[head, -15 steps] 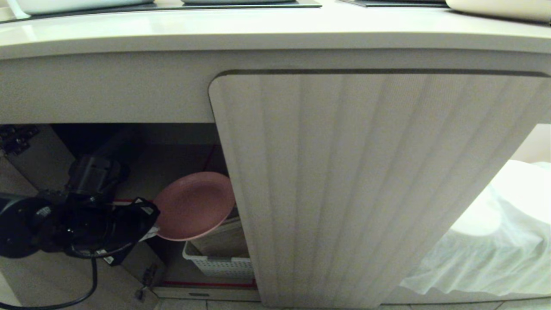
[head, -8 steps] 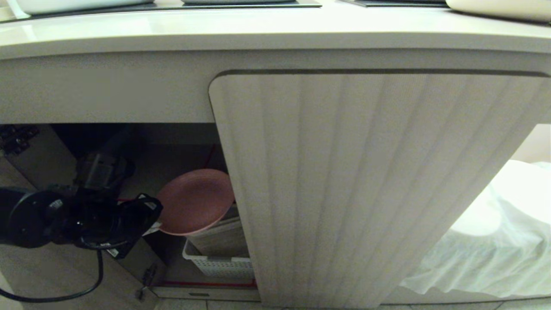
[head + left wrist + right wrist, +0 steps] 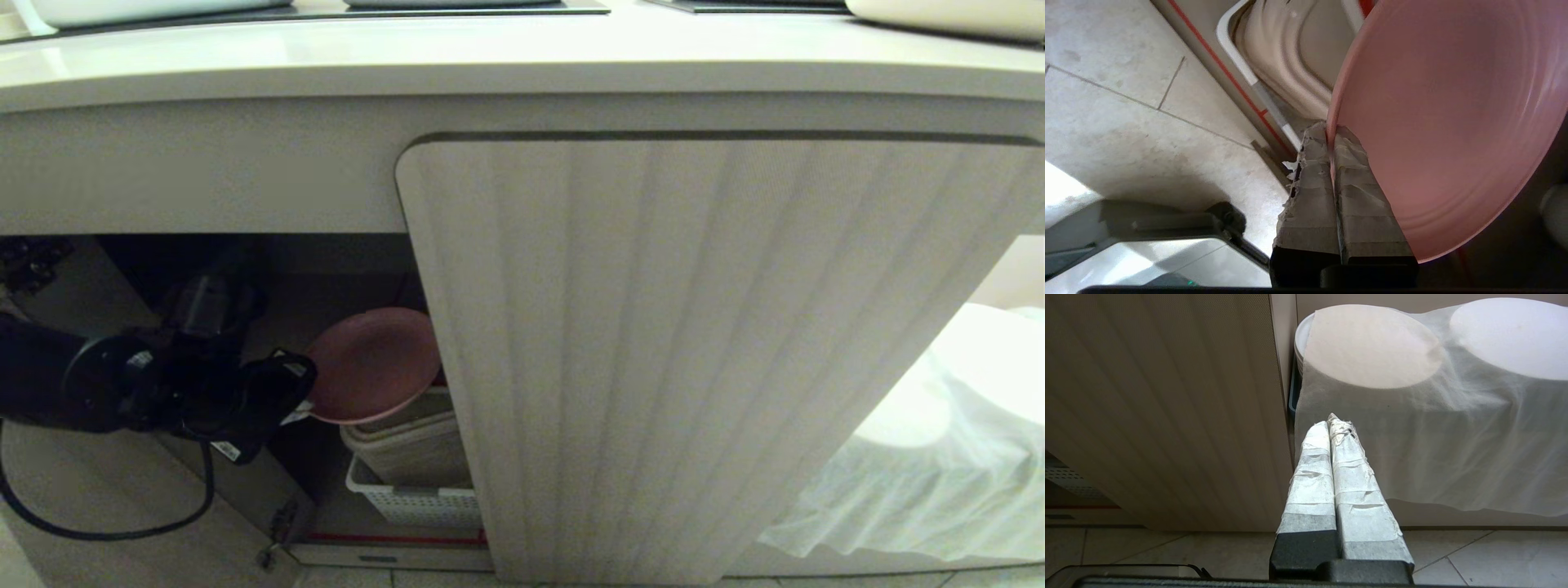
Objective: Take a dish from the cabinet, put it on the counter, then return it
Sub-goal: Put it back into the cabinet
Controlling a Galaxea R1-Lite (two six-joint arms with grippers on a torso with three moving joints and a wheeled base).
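Plate point(image 3: 374, 363) pinched by its rim in the left gripper point(image 3: 1330, 136), taped fingers point(image 3: 1306, 192) pressed nearly together with only the thin edge between them. Carried further back into the open left half of the cabinet point(image 3: 245, 196) than a second ago, now riding just above the stacked beige tubs point(image 3: 408, 445) and the white slotted basket point(image 3: 412, 498) on the lower shelf, and not seen to touch either. Smaller in the head view than before, partly tucked behind the edge of the closed door point(image 3: 694, 351). Arm reached in deeper along with it. Probably the return leg of the job: headed for a shelf, not yet set down, grip not yet let go.

Matte pink plastic, round and shallow, with faint concentric rings and a raised rim; light enough, by the look of it, to hang from one edge. Fluted beige door with rounded corners; red trim along the shelf edges. Smooth cream desk point(image 3: 522, 61) above, rounded at the front. Pale tiled floor point(image 3: 1126, 102) below.

Right gripper point(image 3: 1333, 422) parked low outside, fingers closed on nothing, facing a thin white cloth point(image 3: 1412, 437) draped over round shapes.
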